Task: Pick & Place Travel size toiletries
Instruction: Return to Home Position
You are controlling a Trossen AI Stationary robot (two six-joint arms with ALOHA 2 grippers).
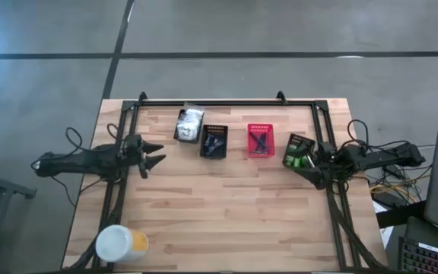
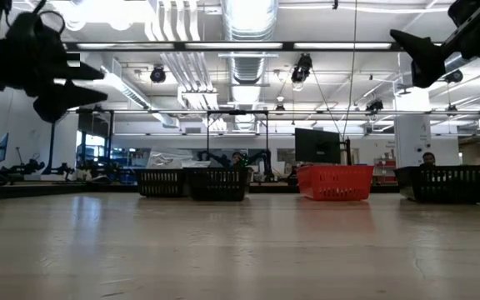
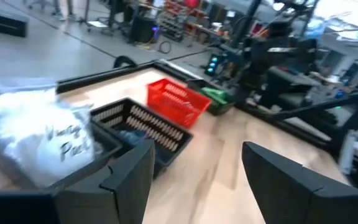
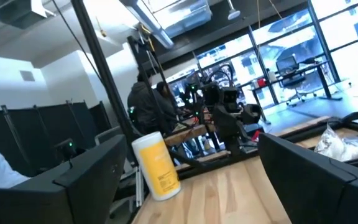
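Note:
The travel size toiletries lie in four small baskets in a row on the table's far half. White crinkly packets point(image 1: 189, 123) fill the leftmost one. Dark sachets lie in the black basket point(image 1: 214, 141), thin dark razors in the red basket point(image 1: 261, 141), and green packs point(image 1: 299, 151) in the rightmost black basket. My left gripper point(image 1: 158, 154) hovers open above the table's left side, pointing level toward the baskets; the packets point(image 3: 36, 140) show close before it. My right gripper point(image 1: 308, 169) hovers open at the table's right edge, above the green packs' basket. Neither holds anything.
A big white-and-yellow round tub point(image 1: 120, 243) stands on the table's near left corner and also shows in the right wrist view point(image 4: 157, 165). A dark frame point(image 1: 226, 101) runs along the far edge and both sides. The near half of the wooden table point(image 1: 234, 221) is bare but for the tub.

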